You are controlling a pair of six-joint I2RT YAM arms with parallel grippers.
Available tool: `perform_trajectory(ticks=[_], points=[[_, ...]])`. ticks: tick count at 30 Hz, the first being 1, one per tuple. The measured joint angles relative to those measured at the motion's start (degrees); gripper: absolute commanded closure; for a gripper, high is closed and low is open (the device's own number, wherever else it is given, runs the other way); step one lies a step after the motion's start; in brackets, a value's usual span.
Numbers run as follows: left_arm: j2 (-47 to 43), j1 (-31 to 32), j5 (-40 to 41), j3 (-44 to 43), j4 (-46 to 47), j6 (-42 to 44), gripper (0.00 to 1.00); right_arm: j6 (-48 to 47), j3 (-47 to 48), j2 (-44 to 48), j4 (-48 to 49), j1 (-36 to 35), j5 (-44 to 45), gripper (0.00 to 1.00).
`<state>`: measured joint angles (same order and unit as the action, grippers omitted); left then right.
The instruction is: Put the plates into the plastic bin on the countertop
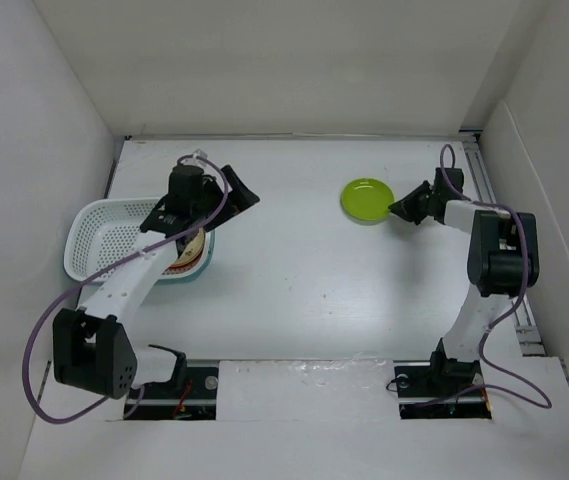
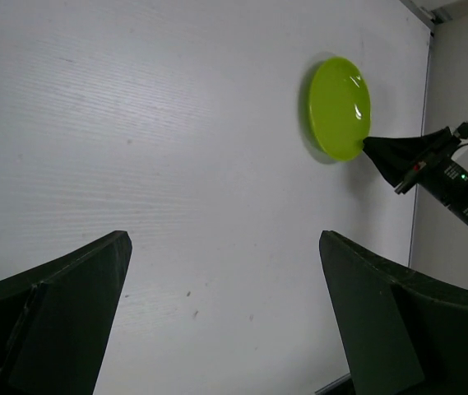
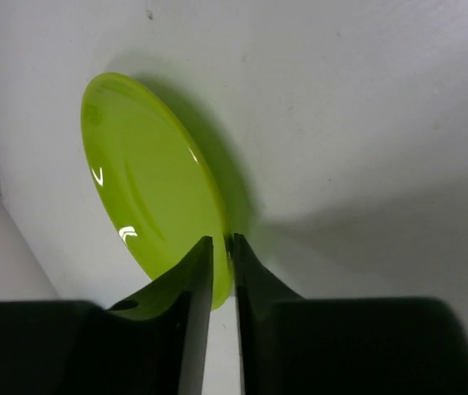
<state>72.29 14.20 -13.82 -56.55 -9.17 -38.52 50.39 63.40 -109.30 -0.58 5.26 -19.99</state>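
Inside the white perforated basket (image 1: 89, 225), at its right end, stacked plates (image 1: 192, 252) are only partly seen. A beige face and an orange edge show beside the left arm (image 1: 129, 285), which covers the rest, so their number cannot be counted. At the left margin of the left wrist view a thin pale blue sliver is cut off by the frame and cannot be identified.

The lime green plate (image 1: 366, 199) is seen on the white countertop (image 1: 294, 290), well apart from the basket, toward the far right. In the right wrist view part of its rim is hidden behind the dark fingers (image 3: 192, 329). Whether the plate is lying flat or is raised at that side cannot be told.

The left arm is stretched forward from its base across the basket. The left gripper (image 1: 236, 190) is held above the basket's right end and is pointed out over the bare countertop. Its jaws are spread wide, and nothing is seen between them.

The right arm (image 1: 499, 255) is folded at the elbow and is extended leftward, low to the surface. The right gripper (image 1: 402, 208) is set at the plate's right edge. Its jaws are pressed nearly together, with only a narrow slit between them, and the rim of the lime green plate is pinched there.
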Motion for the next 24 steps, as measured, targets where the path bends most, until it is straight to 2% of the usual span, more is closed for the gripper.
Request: perform_trajectory(ticks=[1,2,6,8,9,10,12,13,16,17,19,24], points=[[0.9,1.6,0.8,-0.9,0.0,-0.3,0.01,0.0,1.0,-0.4,-0.6,-0.1,0.1,0.85],[2.1,3.2,1.6,-2.4,-0.3,-0.4,0.01,-0.2,2.0,-0.8,-1.3,-0.2,0.1,0.96],[8.2,8.9,3.5,-9.8,0.2,-0.5,0.01,-0.9,4.5,-1.4,-3.7,-1.0,0.8,1.00],[10.7,10.5,3.5,-11.9,1.0,-0.5,0.01,-1.2,4.8,-1.4,-4.5,-1.2,1.3,0.94],[11.6,10.9,3.5,-12.2,1.3,-0.5,0.01,-1.3,4.9,-1.4,-4.9,-1.3,1.4,0.79],[12.3,11.0,3.5,-12.2,1.4,-0.5,0.01,-1.5,5.1,-1.6,-5.6,-1.4,1.6,0.76],[13.8,10.8,3.6,-12.2,1.4,-0.5,0.01,-2.3,5.9,-2.0,-6.9,-1.6,1.8,0.76],[14.3,10.8,3.6,-12.2,1.4,-0.5,0.01,-2.6,6.6,-2.2,-7.8,-1.6,2.0,0.81],[14.9,10.7,3.8,-11.5,1.8,-0.8,0.01,-3.3,9.2,-3.3,-10.0,-1.9,2.5,0.86],[14.9,10.7,3.8,-11.4,1.9,-0.9,0.01,-3.7,10.0,-3.6,-10.5,-2.0,2.7,0.84],[15.0,10.7,3.8,-11.3,2.3,-1.0,0.01,-4.1,11.2,-4.1,-11.2,-2.3,2.8,0.72],[15.5,10.7,3.8,-11.3,3.1,-1.0,0.01,-5.4,14.4,-5.8,-14.5,-2.4,2.9,0.68]])
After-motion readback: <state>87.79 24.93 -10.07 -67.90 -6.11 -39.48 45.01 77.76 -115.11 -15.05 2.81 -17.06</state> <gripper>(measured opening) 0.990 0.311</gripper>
